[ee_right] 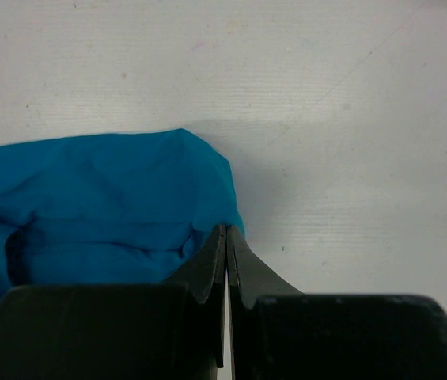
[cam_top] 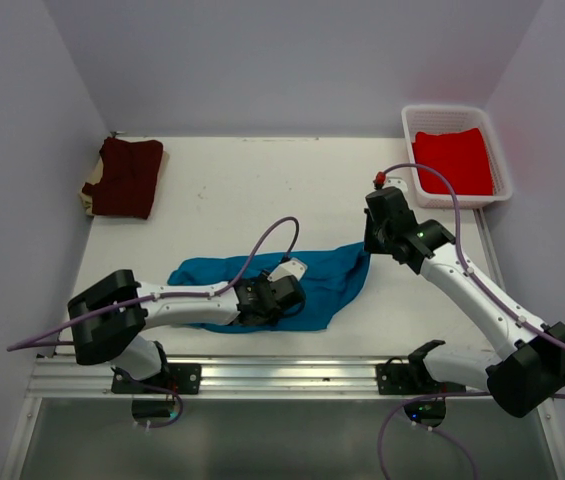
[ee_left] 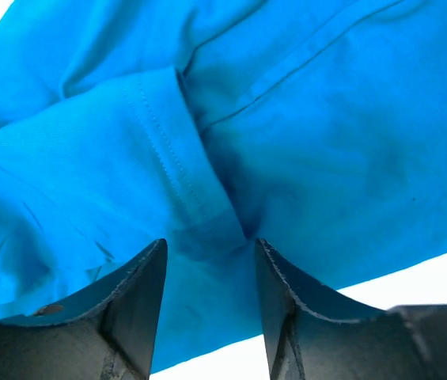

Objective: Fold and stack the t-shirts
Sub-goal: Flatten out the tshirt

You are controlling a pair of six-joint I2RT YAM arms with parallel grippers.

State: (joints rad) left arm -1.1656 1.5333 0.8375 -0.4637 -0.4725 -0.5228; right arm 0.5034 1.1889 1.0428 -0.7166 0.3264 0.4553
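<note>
A teal-blue t-shirt (cam_top: 327, 283) lies crumpled across the middle of the table. My left gripper (cam_top: 280, 296) hovers low over its middle. In the left wrist view that gripper (ee_left: 210, 255) is open, its fingers (ee_left: 139, 294) apart with teal cloth (ee_left: 326, 142) and a sleeve hem spread under them. My right gripper (cam_top: 370, 244) is at the shirt's right tip. It (ee_right: 226, 229) is shut, pinching the edge of the teal cloth (ee_right: 104, 198), whose creases run to the tips. A folded dark maroon t-shirt (cam_top: 127, 177) lies at the far left. A bright red t-shirt (cam_top: 453, 160) sits in the basket.
The white mesh basket (cam_top: 407, 130) stands at the far right corner. Grey walls close in the table on the left, back and right. A metal rail (cam_top: 282, 375) with both arm bases runs along the near edge. Purple cables loop over both arms.
</note>
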